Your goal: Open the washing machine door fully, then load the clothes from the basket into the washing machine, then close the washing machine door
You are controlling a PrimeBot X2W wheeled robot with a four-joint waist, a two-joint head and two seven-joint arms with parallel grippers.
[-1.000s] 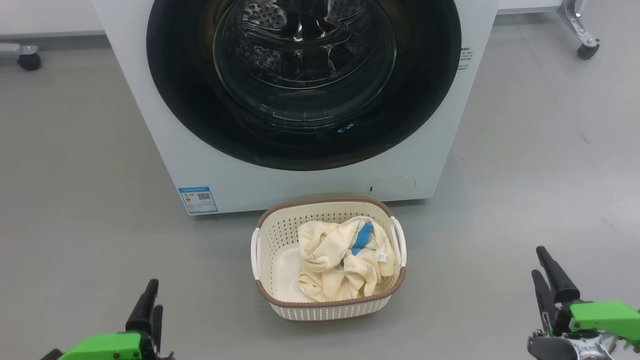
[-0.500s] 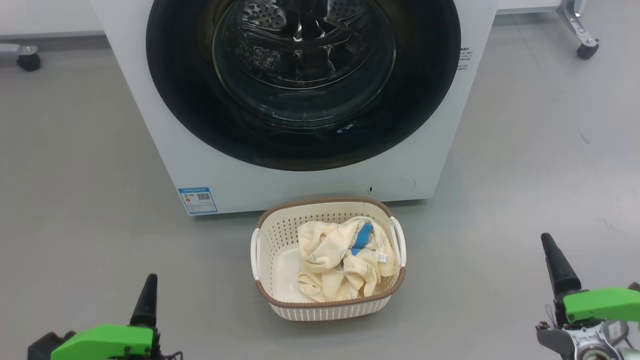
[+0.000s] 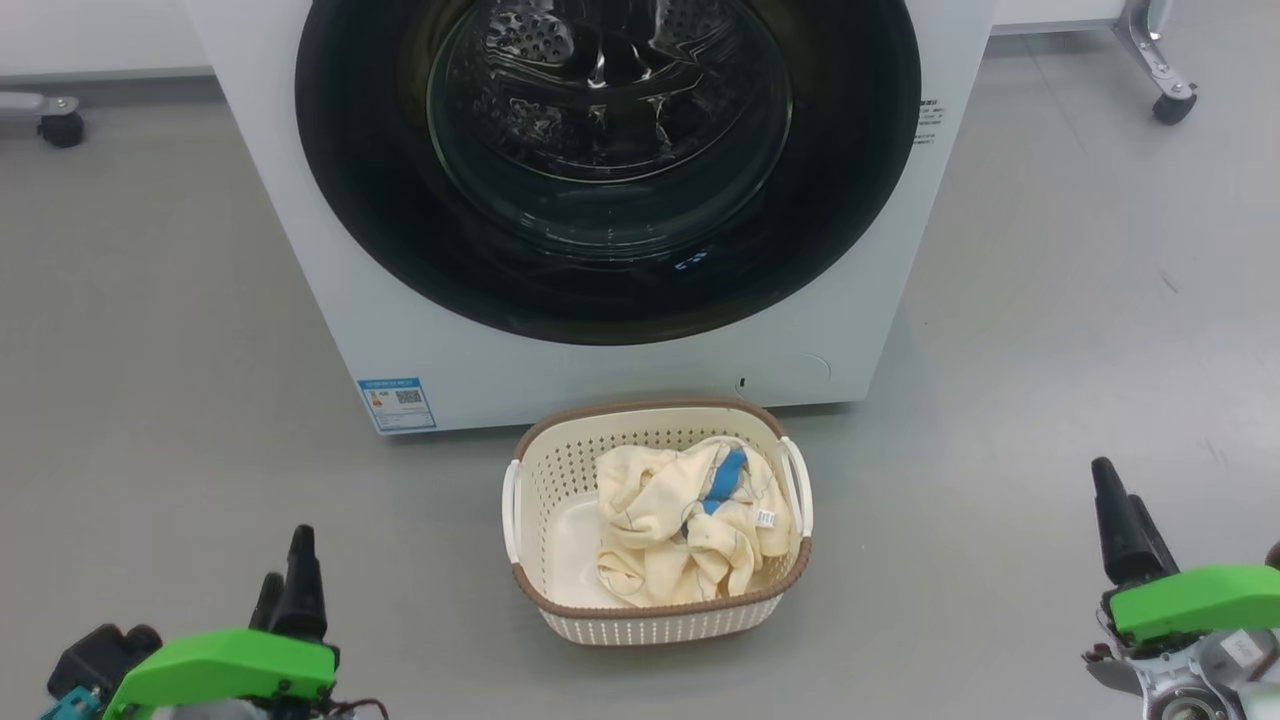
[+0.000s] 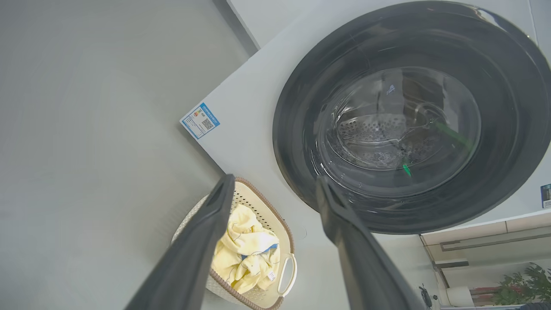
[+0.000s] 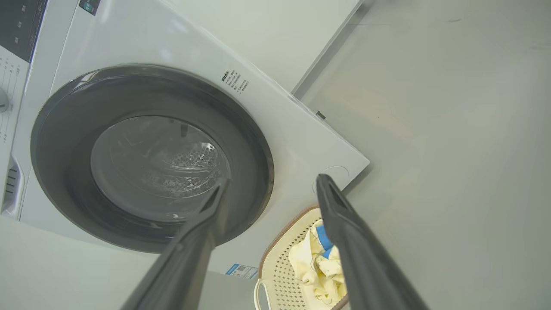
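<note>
Black-rimmed, the washing machine door [image 3: 380,200] stays shut just behind the basket [image 3: 640,408], where the clothes [image 3: 680,525] lie untouched. Left gripper [image 3: 284,560] and right gripper [image 3: 1118,485], both spread and empty, have only shifted slightly either side of the basket, so door-opening hasn't begun.

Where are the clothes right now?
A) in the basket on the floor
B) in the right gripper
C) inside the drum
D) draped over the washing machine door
A: the cream-yellow clothes lie heaped in the basket, which sits on the floor in front of the washing machine, and the washing machine door is shut.
</note>
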